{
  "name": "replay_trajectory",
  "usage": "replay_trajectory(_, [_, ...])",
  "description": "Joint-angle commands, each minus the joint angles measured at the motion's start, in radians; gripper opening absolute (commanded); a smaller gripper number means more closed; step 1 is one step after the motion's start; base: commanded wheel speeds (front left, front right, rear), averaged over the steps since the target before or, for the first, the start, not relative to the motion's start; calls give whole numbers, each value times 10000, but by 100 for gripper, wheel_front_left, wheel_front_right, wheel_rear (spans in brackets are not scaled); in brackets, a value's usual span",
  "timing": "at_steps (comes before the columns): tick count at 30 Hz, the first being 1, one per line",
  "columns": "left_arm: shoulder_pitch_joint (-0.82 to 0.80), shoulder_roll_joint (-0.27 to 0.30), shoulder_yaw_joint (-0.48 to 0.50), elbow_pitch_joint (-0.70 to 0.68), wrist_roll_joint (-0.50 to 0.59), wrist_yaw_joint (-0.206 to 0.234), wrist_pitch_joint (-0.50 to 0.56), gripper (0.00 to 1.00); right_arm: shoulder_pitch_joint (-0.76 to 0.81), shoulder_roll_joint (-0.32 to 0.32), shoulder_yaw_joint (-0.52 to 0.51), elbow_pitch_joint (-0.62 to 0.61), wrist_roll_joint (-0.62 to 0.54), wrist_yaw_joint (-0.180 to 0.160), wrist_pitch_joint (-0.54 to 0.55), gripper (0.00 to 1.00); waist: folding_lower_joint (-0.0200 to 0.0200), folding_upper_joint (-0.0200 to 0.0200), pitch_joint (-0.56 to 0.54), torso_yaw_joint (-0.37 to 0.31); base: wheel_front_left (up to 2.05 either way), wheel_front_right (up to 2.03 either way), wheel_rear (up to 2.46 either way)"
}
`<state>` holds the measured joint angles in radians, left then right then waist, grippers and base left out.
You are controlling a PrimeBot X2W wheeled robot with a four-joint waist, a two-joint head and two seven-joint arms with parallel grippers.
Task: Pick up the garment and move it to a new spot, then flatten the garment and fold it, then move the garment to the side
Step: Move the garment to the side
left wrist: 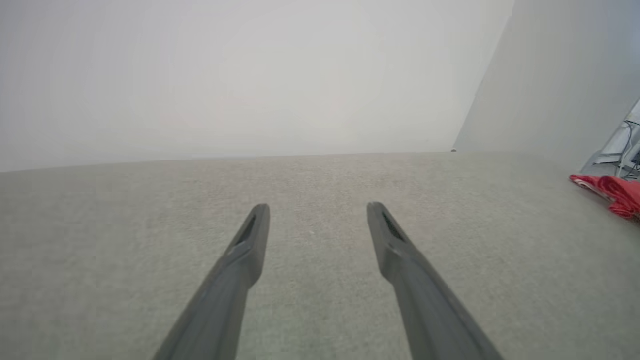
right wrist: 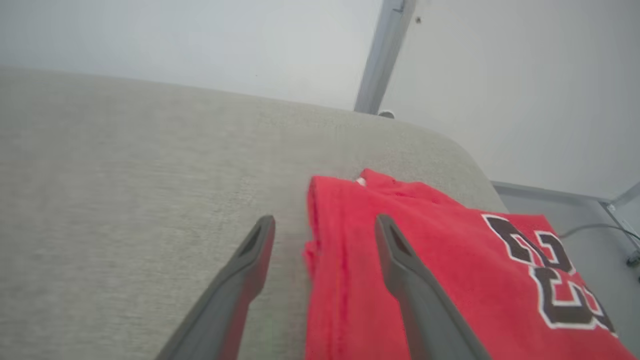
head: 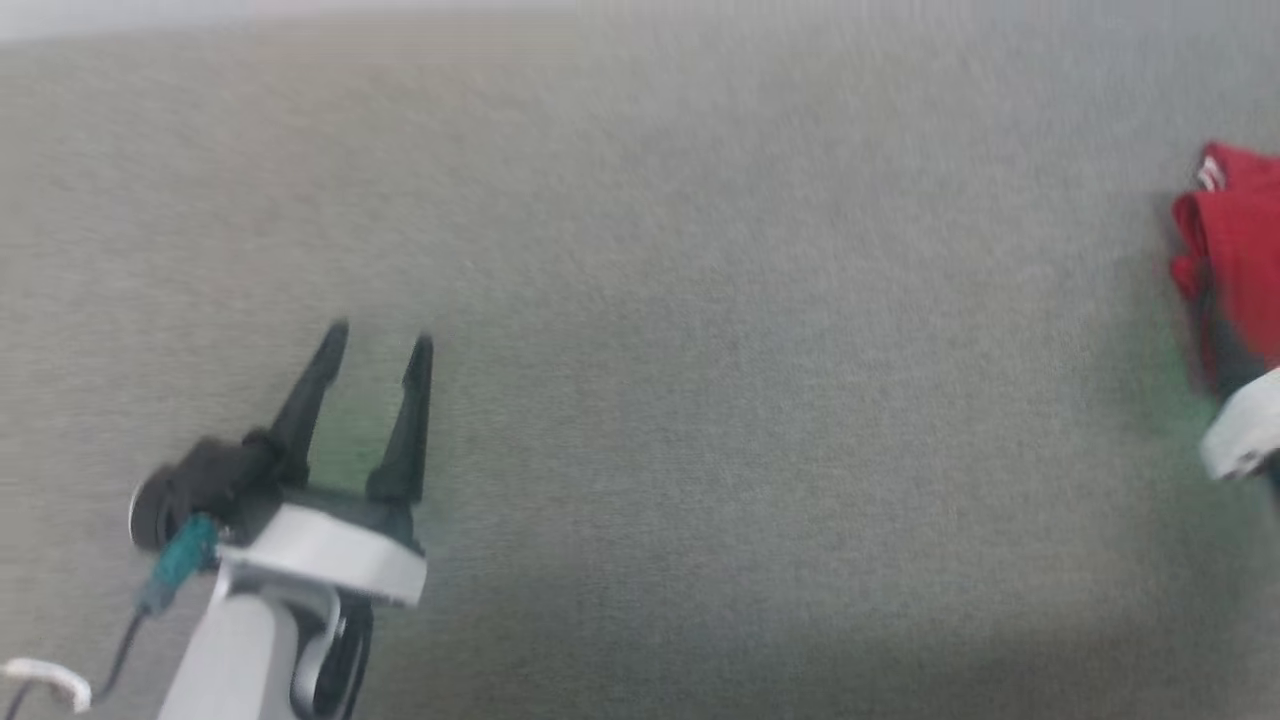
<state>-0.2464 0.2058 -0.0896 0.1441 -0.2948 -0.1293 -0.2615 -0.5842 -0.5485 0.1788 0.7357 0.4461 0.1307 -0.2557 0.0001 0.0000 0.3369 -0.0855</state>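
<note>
The garment [right wrist: 450,260] is lying folded, its number 23 facing up, by the right edge of the grey fabric surface [head: 700,300], near a rounded corner; the right gripper [right wrist: 325,220] is hovering over the garment's folded edge, fingers standing apart, gripping nothing. The left gripper [head: 380,340] is hanging over the surface's left part, fingers likewise spread, well apart from the garment.

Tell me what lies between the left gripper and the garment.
Nothing but bare grey fabric surface: in the head view, it runs unbroken from the open left gripper to the red garment at the right edge.
</note>
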Motion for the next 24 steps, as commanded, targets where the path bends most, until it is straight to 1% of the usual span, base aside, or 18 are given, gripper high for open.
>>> replay_trajectory(1, [343,-40,120,103,31,-16,-46,100,322,180,187,-189,-135,1,-62,100,-1,0,-849,551,0,0,0])
replay_trajectory(3, [718,-108,254,249,15,-16,-46,100,689,372,396,-406,-279,1,-82,100,-1,0,-1243,651,0,0,0])
replay_trajectory(6, [1220,-58,425,419,-29,-16,-48,100,1169,740,660,-759,-320,1,-100,100,-1,0,-1769,790,0,0,0])
replay_trajectory(10, [1933,-145,636,471,74,-16,-46,100,1845,1063,723,-1105,-192,1,-100,100,-1,0,-2531,996,0,0,0])
replay_trajectory(15, [2680,-169,910,302,47,-16,-46,100,2673,1317,243,-1916,-45,1,-102,100,-1,0,-3127,1185,0,0,0])
replay_trajectory(18, [2949,-115,797,158,-48,-16,-46,100,3243,1340,-146,-2498,34,1,-102,100,-1,0,-3278,1339,0,0,0])
replay_trajectory(24, [3429,-207,900,-322,-145,-16,-46,100,4447,1348,-849,-3583,-14,1,-103,100,-1,0,-3412,1509,0,0,0])
